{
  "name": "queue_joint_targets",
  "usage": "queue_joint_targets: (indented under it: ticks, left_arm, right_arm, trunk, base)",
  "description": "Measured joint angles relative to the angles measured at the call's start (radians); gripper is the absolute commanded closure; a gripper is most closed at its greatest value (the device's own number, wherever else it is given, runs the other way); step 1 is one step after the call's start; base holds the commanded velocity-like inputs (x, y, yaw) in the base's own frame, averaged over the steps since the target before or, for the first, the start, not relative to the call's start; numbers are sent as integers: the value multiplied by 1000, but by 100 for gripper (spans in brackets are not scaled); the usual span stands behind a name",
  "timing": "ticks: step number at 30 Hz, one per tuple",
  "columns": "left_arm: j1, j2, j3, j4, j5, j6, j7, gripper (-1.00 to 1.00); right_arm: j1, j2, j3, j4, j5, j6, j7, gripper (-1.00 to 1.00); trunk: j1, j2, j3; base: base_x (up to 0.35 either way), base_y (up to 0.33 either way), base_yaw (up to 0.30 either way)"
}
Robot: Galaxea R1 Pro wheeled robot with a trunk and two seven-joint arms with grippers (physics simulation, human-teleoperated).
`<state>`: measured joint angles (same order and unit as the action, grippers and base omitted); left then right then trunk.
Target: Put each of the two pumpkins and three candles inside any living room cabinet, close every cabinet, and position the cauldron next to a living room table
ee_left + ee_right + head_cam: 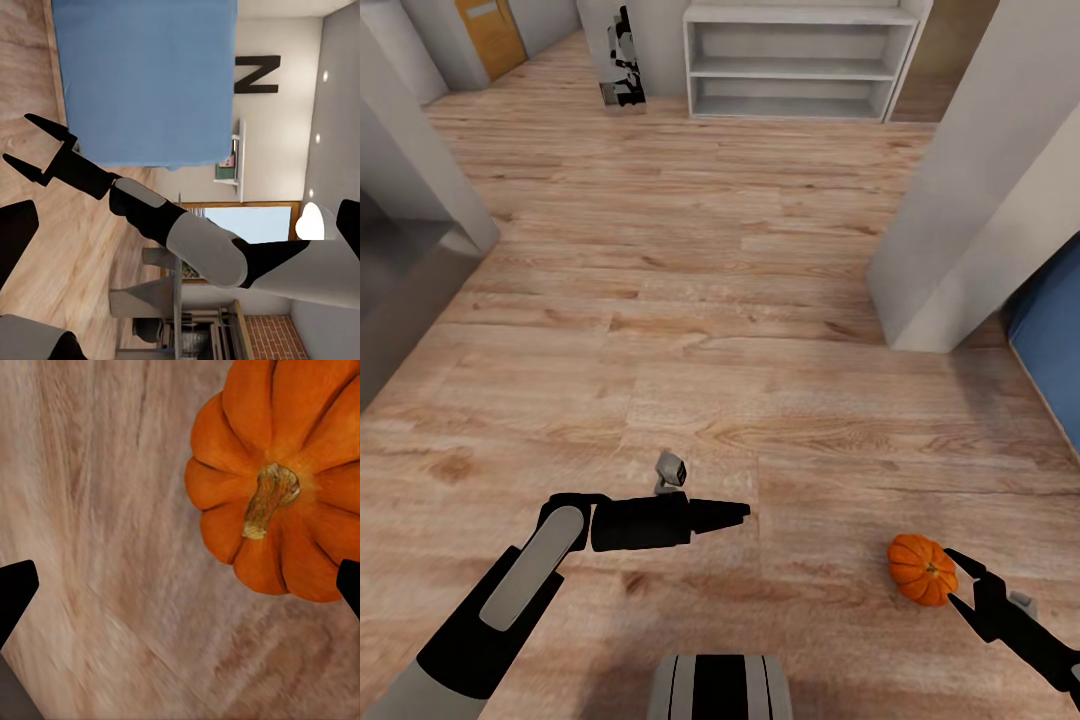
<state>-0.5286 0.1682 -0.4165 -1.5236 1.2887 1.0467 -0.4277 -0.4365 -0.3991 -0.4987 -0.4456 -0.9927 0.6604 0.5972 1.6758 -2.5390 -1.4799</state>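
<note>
Wooden floor [690, 300] spreads under both arms. At lower right, one pumpkin [922, 569] sits beside the spread-open right end effector [960, 575], apparently untouched. Lower centre, the left end effector [735, 513] is open, holding nothing.

This is a home interior, an open living space. Pale wood-plank flooring [690, 300] runs throughout, between plain grey-white walls [970, 200]. A white shelf unit [795, 60] with bare shelves stands at the far side, near an orange-brown door [490, 35]. A blue furnishing [1050, 340] sits at the floor's right edge. The left wrist view shows a framed window [244, 225], a wall shelf [234, 159] and brickwork [270, 337].
</note>
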Motion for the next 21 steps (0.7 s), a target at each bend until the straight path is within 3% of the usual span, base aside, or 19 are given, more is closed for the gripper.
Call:
queue_joint_targets:
  ticks: [3,21]
  left_arm:
    - [0,0,0,0,0,0,0,-100]
    - [0,0,0,0,-1,0,0,-100]
  right_arm:
    - [0,0,0,0,0,0,-1,-100]
    - [0,0,0,0,0,0,-3,-100]
  trunk:
    - [0,0,0]
    - [8,-4,-70]
  base:
    - [4,0,0]
    - [0,0,0]
